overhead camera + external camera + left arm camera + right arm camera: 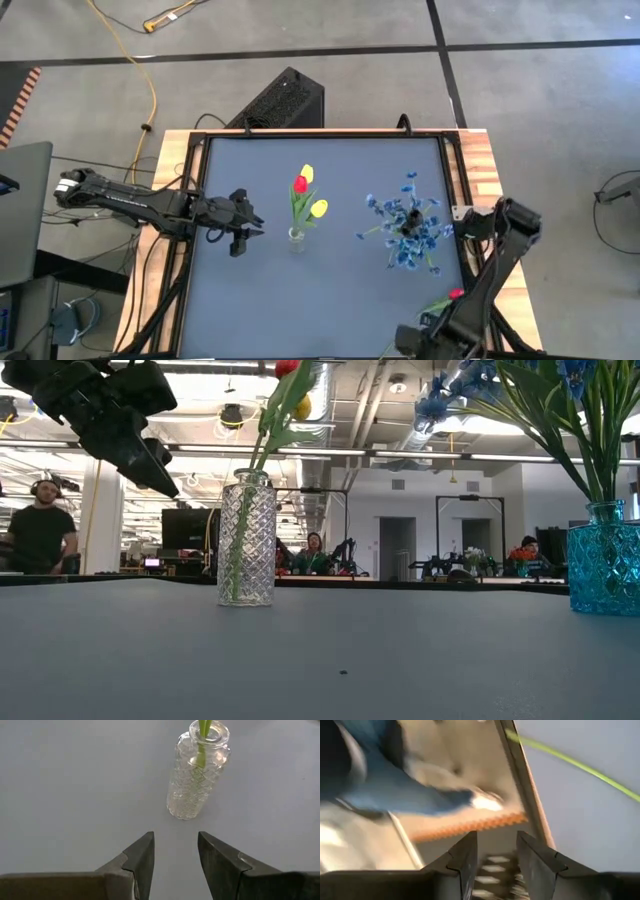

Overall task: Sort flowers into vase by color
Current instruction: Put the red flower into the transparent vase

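While our left tool (243,231) hovers open and empty at nine o'clock of the clear vase (297,239), our right tool (495,860) gapes empty at the desk (330,300) edge.

Faceted clear glass vase (197,772)

The table (330,290) has a dark blue-grey top set in a black frame, with bare wood strips (485,180) along its sides. Under it lies grey floor (540,100) crossed by dark lines, a yellow cable (150,95) snaking along it, and a black slatted box (280,100) sits at the table's far edge. Beyond the far edge the room opens wide — bright ceiling lights (90,452), white pillars (100,520), a dark doorway (395,547), and people seated at desks (312,555), one person (40,525) wearing headphones.
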